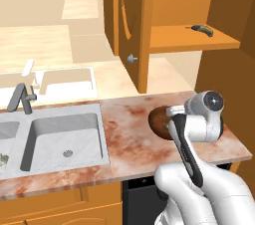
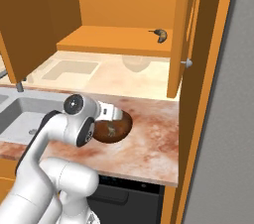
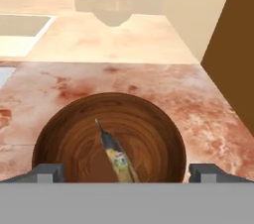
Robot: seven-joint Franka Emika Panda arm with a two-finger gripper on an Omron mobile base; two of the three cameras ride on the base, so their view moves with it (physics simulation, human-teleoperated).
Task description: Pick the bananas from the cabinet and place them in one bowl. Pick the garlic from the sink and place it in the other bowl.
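I see the gripper (image 3: 127, 172) poised just above a round dark-brown wooden bowl (image 3: 149, 134) with fine concentric grain rings, and its two small grey fingers (image 3: 47, 172) are spread wide to either side of the bowl, pinching nothing. Lying inside the bowl, I make out a slim curved bunch of bananas (image 3: 116, 156), dark brown with a dull yellow streak and a thin pointed stem. The bowl sits on the mottled reddish-pink marble tabletop (image 1: 129, 129), whose surface looks polished and blotchy.

From the left base view, the white arm's rounded wrist covers part of the same bowl (image 1: 160, 122). Left of it, the grey steel double-basin sink (image 1: 60, 139) is set into the tabletop, with smooth sloping walls, a round drain and an angular grey faucet (image 1: 21, 97). A small pale lump I take for the garlic (image 1: 3, 159) lies in the left basin, at the picture's edge.

Above, the orange-brown wooden wall cabinet (image 2: 119, 15) stands open, its door (image 1: 130, 25) carrying an arched panel and a small round silver knob (image 1: 132, 58). On its plain flat shelf (image 2: 114, 39) I see a second small dark curved banana bunch (image 2: 160, 34).
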